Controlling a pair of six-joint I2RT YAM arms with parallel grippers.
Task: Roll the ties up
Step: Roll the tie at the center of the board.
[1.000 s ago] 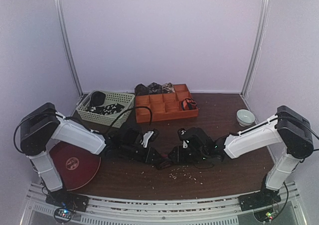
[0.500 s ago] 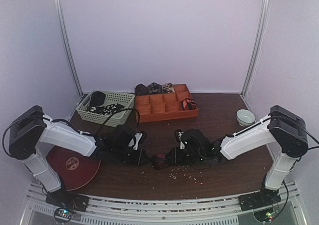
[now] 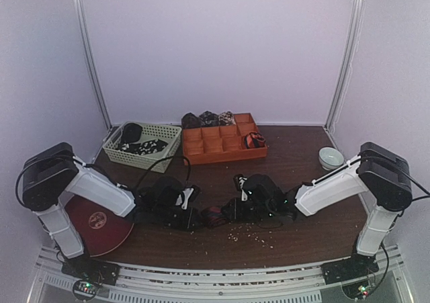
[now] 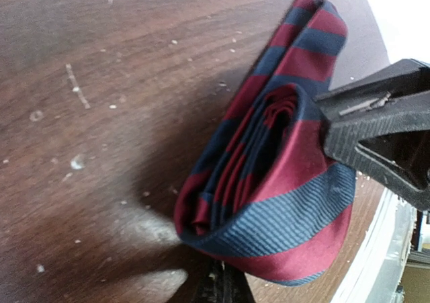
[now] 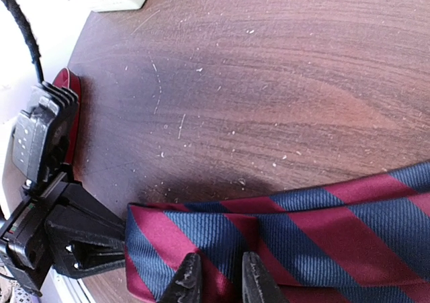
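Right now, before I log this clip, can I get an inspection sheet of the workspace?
Surface: dark brown wooden table, scattered with pale crumbs.
Job's things: red-and-navy striped fabric tie, partly coiled at centre; dark coiled ties at the back of the orange compartmented plastic tray; dark speckled ties in the pale green lattice basket.
Clutter: dark red round plate, small pale bowl.
Hands: left hand shut at the coil's edge; right hand closed on the striped tie.
Cables: black cable looping up near the basket.
Surroundings: plain pale walls, metal corner posts.
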